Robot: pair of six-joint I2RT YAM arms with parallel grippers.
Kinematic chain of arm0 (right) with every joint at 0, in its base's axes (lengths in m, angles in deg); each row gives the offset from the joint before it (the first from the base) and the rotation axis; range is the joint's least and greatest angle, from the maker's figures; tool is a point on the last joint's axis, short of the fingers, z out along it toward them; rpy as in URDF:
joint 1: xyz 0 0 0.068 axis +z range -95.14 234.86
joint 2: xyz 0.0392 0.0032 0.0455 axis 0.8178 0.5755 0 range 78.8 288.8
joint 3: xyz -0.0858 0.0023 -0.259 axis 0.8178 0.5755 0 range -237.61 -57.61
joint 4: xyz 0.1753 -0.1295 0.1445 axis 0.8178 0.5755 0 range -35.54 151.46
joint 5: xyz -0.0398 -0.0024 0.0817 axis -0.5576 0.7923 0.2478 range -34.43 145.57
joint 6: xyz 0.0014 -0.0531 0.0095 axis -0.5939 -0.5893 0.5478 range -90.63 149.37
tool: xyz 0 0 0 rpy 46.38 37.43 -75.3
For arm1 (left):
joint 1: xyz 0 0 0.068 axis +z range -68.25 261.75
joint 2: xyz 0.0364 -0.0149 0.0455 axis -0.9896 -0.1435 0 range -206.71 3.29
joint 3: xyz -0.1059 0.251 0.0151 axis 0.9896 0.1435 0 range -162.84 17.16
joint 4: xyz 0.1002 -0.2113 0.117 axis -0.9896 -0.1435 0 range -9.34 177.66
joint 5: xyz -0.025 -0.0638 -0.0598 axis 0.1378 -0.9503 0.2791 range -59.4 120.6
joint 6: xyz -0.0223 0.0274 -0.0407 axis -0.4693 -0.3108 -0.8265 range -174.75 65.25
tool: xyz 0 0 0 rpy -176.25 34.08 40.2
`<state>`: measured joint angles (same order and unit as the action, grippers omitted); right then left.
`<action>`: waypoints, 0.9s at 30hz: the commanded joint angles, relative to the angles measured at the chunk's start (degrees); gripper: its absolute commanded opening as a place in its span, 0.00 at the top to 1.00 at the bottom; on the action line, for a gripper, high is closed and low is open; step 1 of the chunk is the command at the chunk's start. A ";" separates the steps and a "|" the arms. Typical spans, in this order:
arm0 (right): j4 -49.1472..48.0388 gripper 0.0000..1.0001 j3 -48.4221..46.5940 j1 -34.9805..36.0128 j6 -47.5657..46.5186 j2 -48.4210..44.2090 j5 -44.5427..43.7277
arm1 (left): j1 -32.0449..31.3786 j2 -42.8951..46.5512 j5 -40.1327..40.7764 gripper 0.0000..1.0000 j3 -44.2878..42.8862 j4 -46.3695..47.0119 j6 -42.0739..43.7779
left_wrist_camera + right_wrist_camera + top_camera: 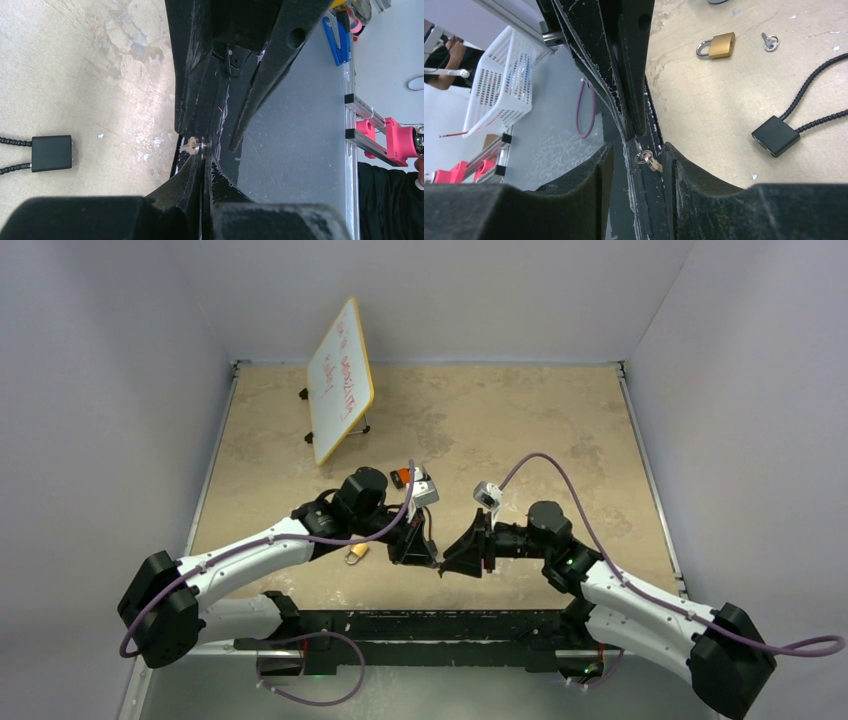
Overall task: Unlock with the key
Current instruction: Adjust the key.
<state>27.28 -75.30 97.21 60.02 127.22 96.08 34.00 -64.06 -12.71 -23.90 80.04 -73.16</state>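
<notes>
left gripper (202, 156) is clamped fully shut on the key (193, 146), pinching it right at the tips. right gripper (638, 150) is open and holds nothing. Its fingers (684, 175) straddle the key with a gap on each side. The two grippers meet tip to tip over the near part of the table (520, 430).

The padlock (716, 45) lies flat on the table, at 9 o'clock from the meeting point in the top view, shackle apparently closed. A spare key (769, 42) lies just beside it at 3 o'clock in the right wrist view. A black cable lock (775, 135) sits further off and isn't in play.

This reads as a handover or regrasp of the key, so my take on doing it well:
- Centre the right jaws on the key before closing. It sits nearer the 3 o'clock finger now, and an off-centre close will twist it.
- Grip the flat of the bow and leave the whole blade sticking out for the keyway.
- Release the left only once the right is firmly shut. A drop here probably lands on the table.
- The key is tiny and half hidden. I can't tell which end is free, so check that before committing.
</notes>
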 commanded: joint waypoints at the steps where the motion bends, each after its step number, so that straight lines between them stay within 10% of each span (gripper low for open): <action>1: -3.33 0.60 -3.37 -0.12 -2.43 2.72 3.77 | 0.03 0.74 -2.15 1.00 -0.95 3.03 0.44; 16: -5.74 1.00 -3.05 -0.12 -1.70 5.09 9.10 | 0.15 0.99 -2.77 1.00 -0.57 4.33 -0.56; 27: -10.05 1.00 0.22 -0.09 3.33 4.32 1.26 | 0.41 1.36 2.57 0.65 1.82 11.26 -7.97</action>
<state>22.32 -76.42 97.12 60.37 132.36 100.04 34.07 -63.80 -12.71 -22.92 86.40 -77.93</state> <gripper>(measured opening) 0.008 0.341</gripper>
